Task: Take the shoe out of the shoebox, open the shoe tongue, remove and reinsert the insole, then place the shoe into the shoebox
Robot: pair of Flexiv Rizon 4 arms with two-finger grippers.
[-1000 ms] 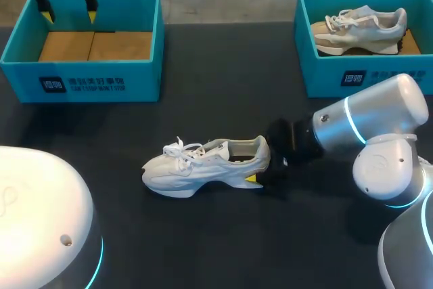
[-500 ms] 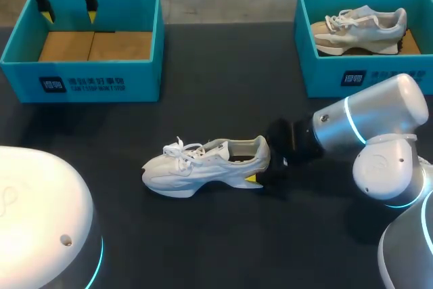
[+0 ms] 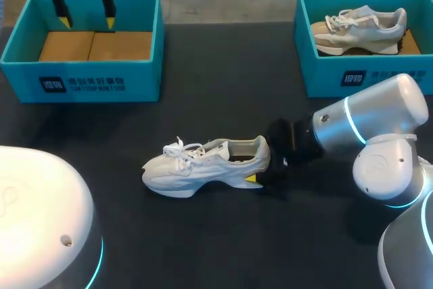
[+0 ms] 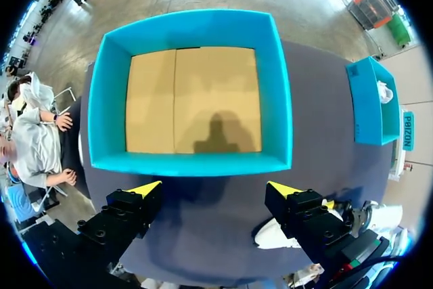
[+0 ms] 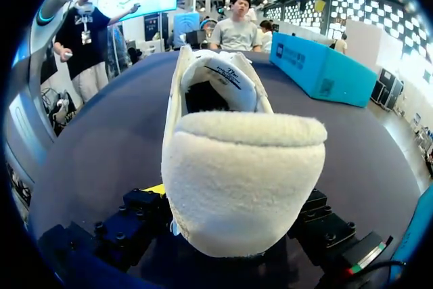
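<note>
Head view: the white shoe (image 3: 206,166) is seen standing on its sole on the dark desk (image 3: 223,86), toe toward the left side, heel toward the right arm (image 3: 365,126). The right jaws are set at the heel; one yellow fingertip (image 3: 251,179) is seen at its near side. The left jaws are held apart over the empty shoebox (image 3: 81,82). A beige shoe (image 3: 358,28) is seen in a second shoebox (image 3: 365,79).

Left wrist view: the empty shoebox (image 4: 196,28) is seen ahead of the left jaws, the yellow fingertips (image 4: 145,187) wide apart with nothing between them.

Right wrist view: the right jaws are clamped on the heel of the white shoe (image 5: 243,167), one finger at each side.
</note>
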